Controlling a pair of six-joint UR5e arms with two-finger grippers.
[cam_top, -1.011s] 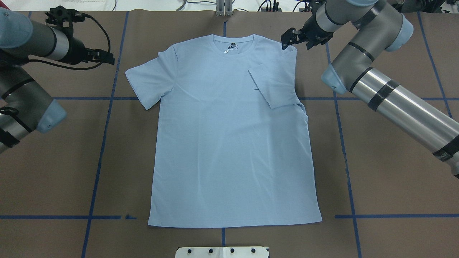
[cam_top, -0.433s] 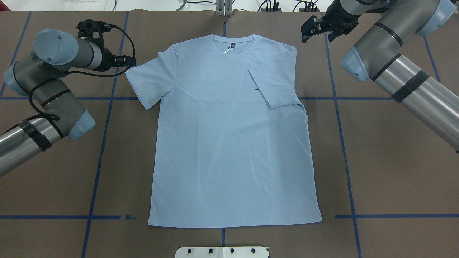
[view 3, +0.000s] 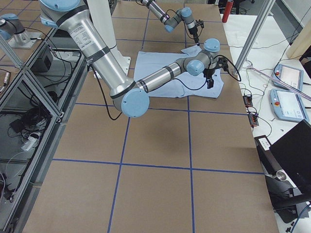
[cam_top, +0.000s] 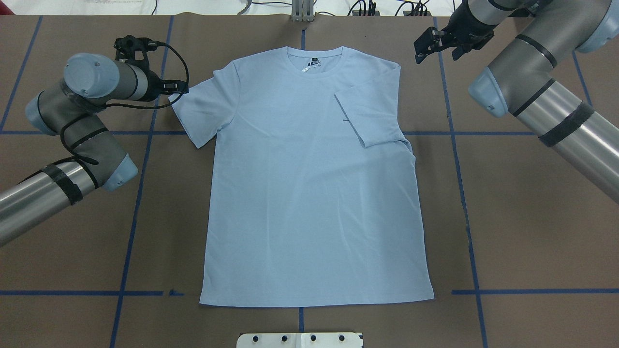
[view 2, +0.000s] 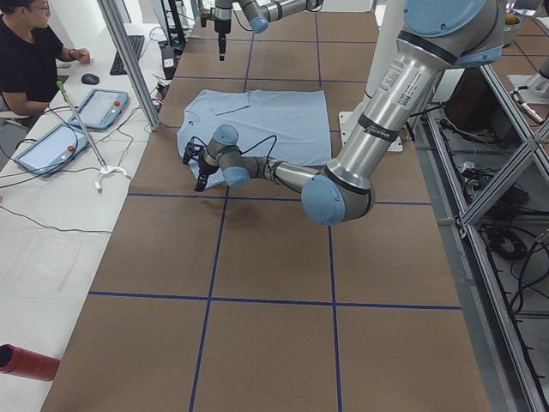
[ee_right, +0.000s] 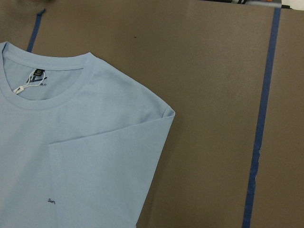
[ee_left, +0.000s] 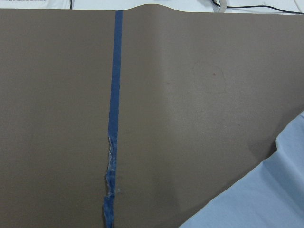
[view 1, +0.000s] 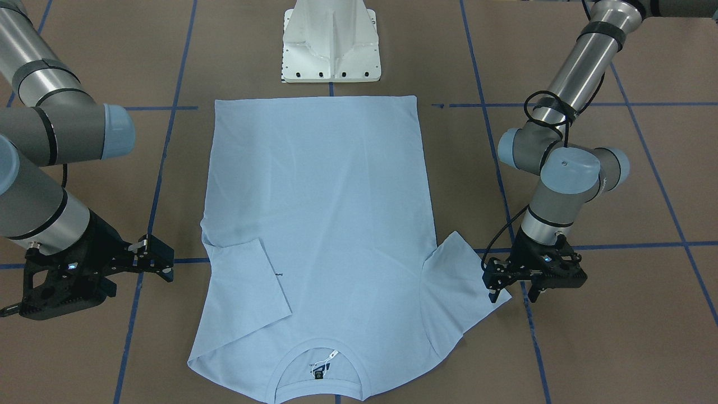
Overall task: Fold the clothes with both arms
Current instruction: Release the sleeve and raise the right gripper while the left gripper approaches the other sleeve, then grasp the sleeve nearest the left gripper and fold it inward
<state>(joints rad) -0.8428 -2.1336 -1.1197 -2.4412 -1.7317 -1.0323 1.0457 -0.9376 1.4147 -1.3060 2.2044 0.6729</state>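
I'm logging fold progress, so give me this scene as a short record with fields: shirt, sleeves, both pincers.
shirt: flat on table
left sleeve: spread out
right sleeve: folded in over the body
left pincer: open, at left sleeve's edge
right pincer: open, off the shirt

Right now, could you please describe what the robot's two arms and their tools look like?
Both the left arm and the right arm are silver and grey metal tubes with light blue joint caps and black tape bands. A black cable loops loosely along the left arm. The left tool and the right tool are black, angular and two-fingered.
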